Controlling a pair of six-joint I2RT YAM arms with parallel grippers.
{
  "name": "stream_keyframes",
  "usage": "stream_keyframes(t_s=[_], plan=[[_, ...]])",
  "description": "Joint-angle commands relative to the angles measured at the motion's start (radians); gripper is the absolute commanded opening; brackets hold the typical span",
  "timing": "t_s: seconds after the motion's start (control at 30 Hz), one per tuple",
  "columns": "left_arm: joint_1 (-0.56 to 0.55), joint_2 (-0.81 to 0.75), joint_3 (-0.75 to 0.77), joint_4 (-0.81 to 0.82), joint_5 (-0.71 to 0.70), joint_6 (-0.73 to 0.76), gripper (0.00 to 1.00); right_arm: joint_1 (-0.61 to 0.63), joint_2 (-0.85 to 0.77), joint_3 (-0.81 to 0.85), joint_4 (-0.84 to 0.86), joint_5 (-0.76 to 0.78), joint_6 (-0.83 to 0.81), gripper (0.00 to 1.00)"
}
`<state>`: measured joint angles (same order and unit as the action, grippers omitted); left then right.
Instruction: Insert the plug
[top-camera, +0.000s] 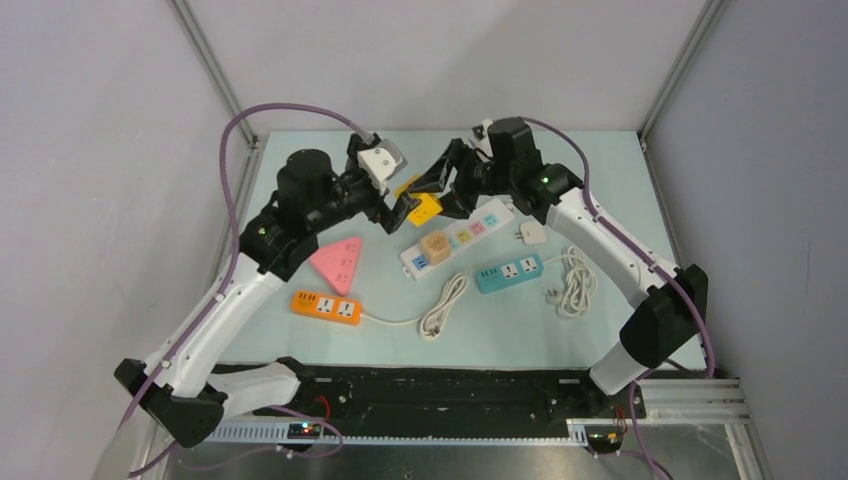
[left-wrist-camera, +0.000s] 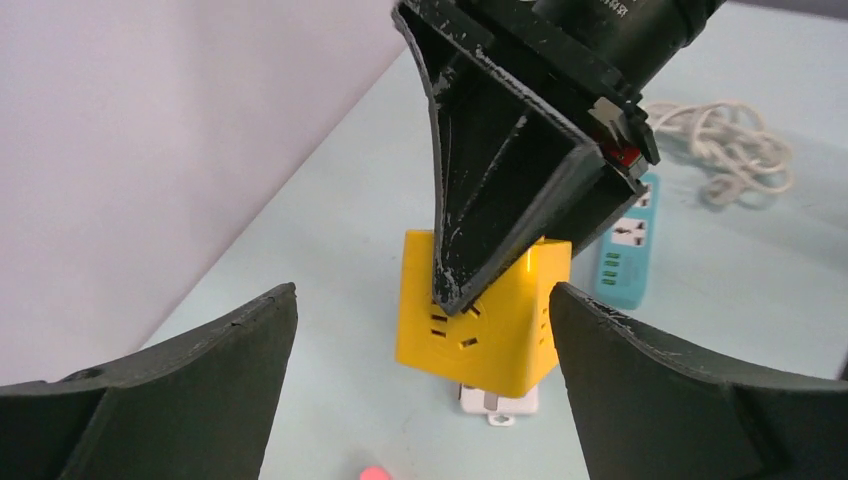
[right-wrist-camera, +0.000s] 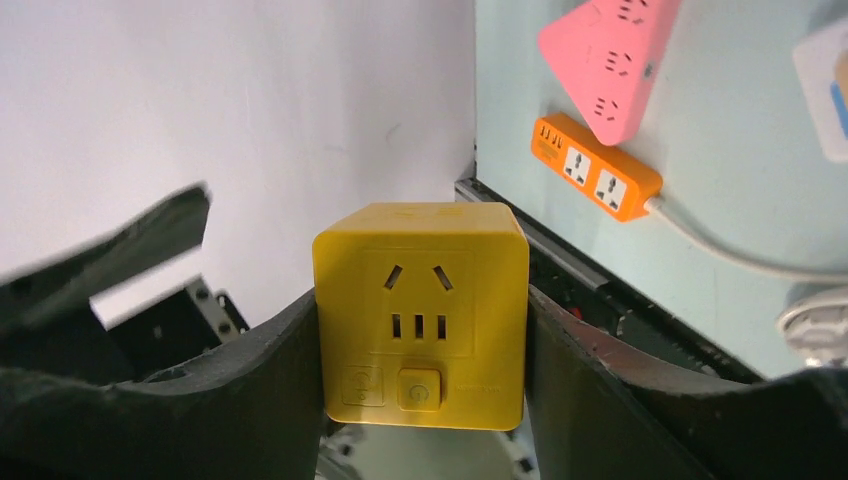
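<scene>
My right gripper (top-camera: 441, 196) is shut on a yellow cube adapter (top-camera: 424, 209) and holds it above the table at the back centre. In the right wrist view the cube (right-wrist-camera: 420, 310) sits squeezed between both fingers (right-wrist-camera: 270, 390), its socket face and button towards the camera. My left gripper (top-camera: 396, 206) is open and empty, just left of the cube. In the left wrist view the cube (left-wrist-camera: 490, 330) hangs between my wide-apart left fingers (left-wrist-camera: 200, 380), untouched by them, with the end of the white power strip showing on the table below. The white power strip (top-camera: 457, 238) lies below and to the right.
A tan cube (top-camera: 433, 246) is plugged into the white strip. A teal strip (top-camera: 509, 272) with a coiled cord (top-camera: 573, 283), a loose white plug (top-camera: 533, 233), an orange strip (top-camera: 326, 306) with its cord and a pink triangular socket (top-camera: 337, 262) lie on the table.
</scene>
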<state>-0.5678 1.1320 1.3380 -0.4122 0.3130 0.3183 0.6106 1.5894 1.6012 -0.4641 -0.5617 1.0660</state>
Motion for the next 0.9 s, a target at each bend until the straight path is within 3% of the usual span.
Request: stream_keyframes(t_s=[0.0,0.1,0.27,0.37,0.57,0.73,0.87], plan=[[-0.077,-0.037,-0.064,0.087,-0.200,0.122,1.00,-0.012,-0.016,-0.073,0.112,-0.006,0.294,0.20],[-0.109,-0.086,-0.116,0.123,-0.234,0.155,1.00,-0.012,-0.010,-0.101,0.124,-0.004,0.352,0.19],[-0.128,-0.173,-0.234,0.147,-0.158,0.183,1.00,-0.019,-0.014,-0.139,0.135,0.016,0.425,0.19],[-0.153,-0.210,-0.338,0.160,-0.125,0.268,1.00,-0.022,-0.007,-0.144,0.138,0.007,0.444,0.12],[-0.180,-0.231,-0.443,0.201,-0.160,0.360,1.00,-0.014,0.009,-0.144,0.152,-0.023,0.481,0.10],[-0.182,-0.241,-0.552,0.470,-0.241,0.402,1.00,-0.005,0.010,-0.144,0.153,-0.030,0.483,0.10],[-0.182,-0.217,-0.554,0.530,-0.283,0.413,1.00,0.003,0.008,-0.144,0.150,-0.030,0.477,0.11]])
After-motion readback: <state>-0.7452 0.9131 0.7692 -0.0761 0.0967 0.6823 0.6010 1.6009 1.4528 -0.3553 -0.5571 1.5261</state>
